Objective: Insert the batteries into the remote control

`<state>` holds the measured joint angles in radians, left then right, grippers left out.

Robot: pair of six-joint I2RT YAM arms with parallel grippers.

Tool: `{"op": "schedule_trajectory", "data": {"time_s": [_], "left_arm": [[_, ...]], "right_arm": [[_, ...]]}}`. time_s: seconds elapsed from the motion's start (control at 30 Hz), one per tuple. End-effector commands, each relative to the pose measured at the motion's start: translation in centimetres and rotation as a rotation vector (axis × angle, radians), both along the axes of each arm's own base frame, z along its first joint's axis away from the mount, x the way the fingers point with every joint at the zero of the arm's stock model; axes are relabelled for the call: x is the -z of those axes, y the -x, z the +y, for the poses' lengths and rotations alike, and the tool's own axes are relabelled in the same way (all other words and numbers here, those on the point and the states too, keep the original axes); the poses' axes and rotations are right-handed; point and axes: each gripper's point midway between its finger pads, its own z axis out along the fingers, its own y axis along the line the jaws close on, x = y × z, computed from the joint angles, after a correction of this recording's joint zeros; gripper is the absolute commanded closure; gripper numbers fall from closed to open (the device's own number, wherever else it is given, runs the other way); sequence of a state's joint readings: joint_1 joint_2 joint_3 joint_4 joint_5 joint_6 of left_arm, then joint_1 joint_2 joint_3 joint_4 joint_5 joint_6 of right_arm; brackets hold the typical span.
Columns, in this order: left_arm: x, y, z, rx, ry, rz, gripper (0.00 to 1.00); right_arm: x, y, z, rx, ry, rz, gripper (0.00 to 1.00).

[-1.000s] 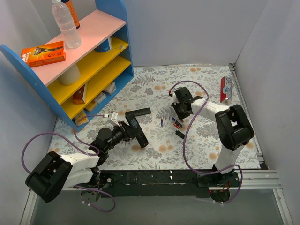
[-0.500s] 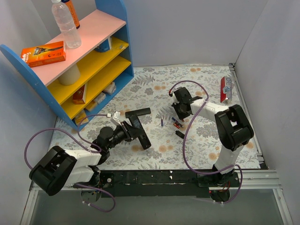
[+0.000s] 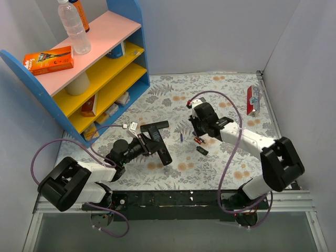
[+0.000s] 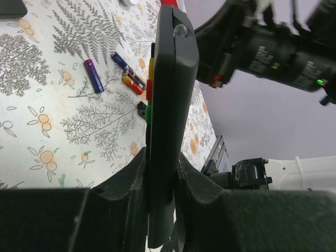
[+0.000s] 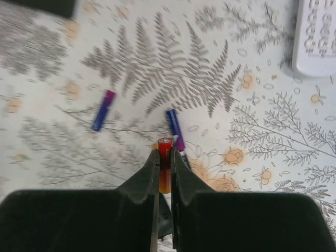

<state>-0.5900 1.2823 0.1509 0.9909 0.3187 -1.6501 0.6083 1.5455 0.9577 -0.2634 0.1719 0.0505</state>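
Note:
My left gripper (image 3: 147, 144) is shut on the long black remote control (image 3: 162, 150), holding it edge-on above the floral mat; in the left wrist view the remote control (image 4: 169, 89) rises between the jaws (image 4: 160, 157). My right gripper (image 3: 198, 135) points down at the batteries and is shut on a red battery (image 5: 165, 147), which sits between the pads of the right gripper (image 5: 164, 157). A purple-blue battery (image 5: 103, 110) lies to its left and another (image 5: 174, 128) just beyond it. From the left wrist I see those loose batteries (image 4: 94, 76) on the mat.
A shorter black bar (image 3: 155, 126) lies behind the held remote. A small black piece (image 3: 201, 150) lies near the batteries. A white remote (image 5: 315, 37) lies beyond the right gripper. The blue shelf unit (image 3: 89, 68) stands at back left, a red item (image 3: 250, 100) at back right.
The right jaws have shut on the red battery and that arm's elbow swung out to the right. The left arm has shifted the remote a little up and right.

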Motion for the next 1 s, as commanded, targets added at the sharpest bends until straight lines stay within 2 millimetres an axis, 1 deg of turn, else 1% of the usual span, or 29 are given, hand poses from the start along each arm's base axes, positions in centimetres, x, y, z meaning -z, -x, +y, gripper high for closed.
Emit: {"op": "schedule_trajectory", "data": {"time_s": [0.0,0.03,0.1,0.13,0.17,0.2,0.23,0.3,0.33,0.47,0.63,0.83,0.97], "left_arm": [[-3.2,-1.3,-0.8,0.007,0.037,-0.104,1.0],[-3.3,-1.6,-0.8,-0.003,0.029,-0.106,1.0],[-4.2,-2.1,-0.8,-0.017,0.031,-0.133,1.0],[-4.5,-2.5,-0.7,-0.035,0.034,-0.142,1.0],[-5.0,-2.8,-0.8,-0.042,0.041,-0.155,1.0],[-5.6,-3.0,-0.8,-0.049,0.049,-0.167,1.0],[-5.9,-3.2,-0.7,-0.058,0.055,-0.174,1.0],[-6.8,-3.5,-0.9,-0.063,0.072,-0.185,1.0],[-7.2,-3.6,-1.0,-0.062,0.081,-0.192,1.0],[-8.0,-3.7,-0.8,-0.082,0.121,-0.189,1.0],[-9.3,-3.8,-0.6,-0.101,0.162,-0.194,1.0],[-10.7,-4.0,0.2,-0.145,0.21,-0.19,1.0],[-11.2,-3.8,0.2,-0.144,0.247,-0.174,1.0]], "right_arm": [[-7.1,-0.3,4.1,-0.012,-0.207,-0.215,0.99],[-8.6,0.4,5.2,-0.028,-0.264,-0.253,0.99],[-10.4,1.2,6.5,-0.057,-0.335,-0.295,0.99],[-12.1,2.2,7.6,-0.089,-0.399,-0.325,0.99],[-13.1,2.8,8.7,-0.121,-0.464,-0.354,0.99],[-13.8,3.6,9.4,-0.149,-0.505,-0.368,0.99],[-15.4,4.8,10.4,-0.193,-0.569,-0.397,0.99],[-16.7,6.0,11.5,-0.233,-0.664,-0.429,0.99],[-17.4,7.0,12.2,-0.263,-0.693,-0.436,0.99],[-18.1,8.9,13.7,-0.31,-0.757,-0.461,0.99],[-18.2,11.0,14.8,-0.368,-0.809,-0.474,0.99],[-17.4,11.7,15.1,-0.379,-0.806,-0.479,0.99],[-16.9,11.5,14.9,-0.364,-0.795,-0.492,0.99]]}}
